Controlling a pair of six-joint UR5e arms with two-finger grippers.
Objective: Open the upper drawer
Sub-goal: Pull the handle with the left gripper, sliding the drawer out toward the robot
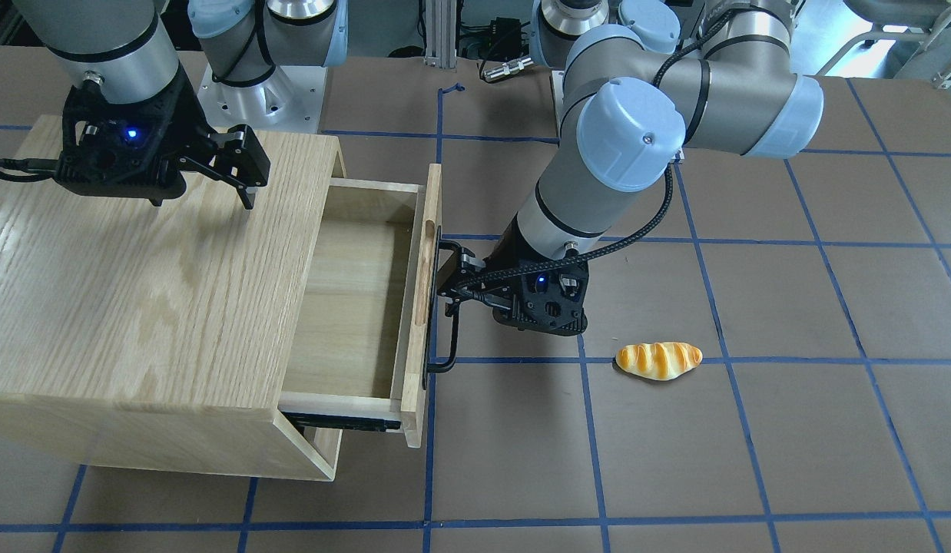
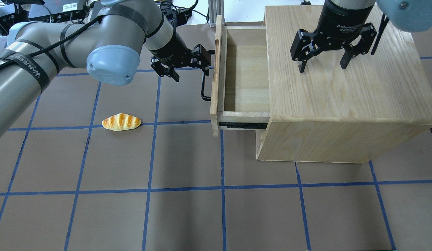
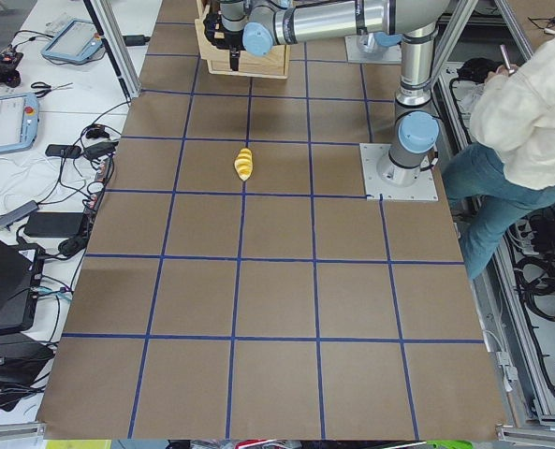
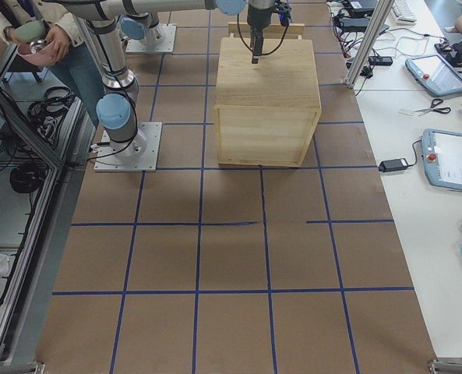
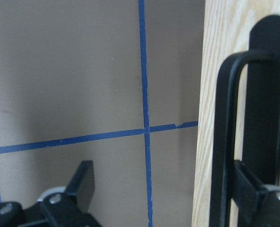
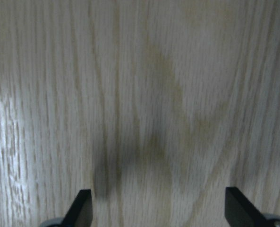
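Upper drawer [image 2: 246, 80] is pulled well out of the cabinet [image 2: 341, 104], inside bare, side rail showing under it. Its front panel stands clear of the cabinet face, with the black bar handle [image 2: 203, 87] on the side away from the cabinet.

Left gripper [image 2: 191, 70] is at that handle, spread wide and not clamped. In the wrist view 1 finger [image 5: 250, 187] sits tucked behind the bar and the other finger [image 5: 83, 182] is out over the table [image 2: 184, 209].

Right gripper [image 2: 322, 68] is over the cabinet top, near the edge above the drawer, pincer spread apart and gripping nothing. Can't tell if its tips touch the wood.

1 bread roll [image 2: 121, 122] lies on the table, well apart from the cabinet on the drawer-front side.
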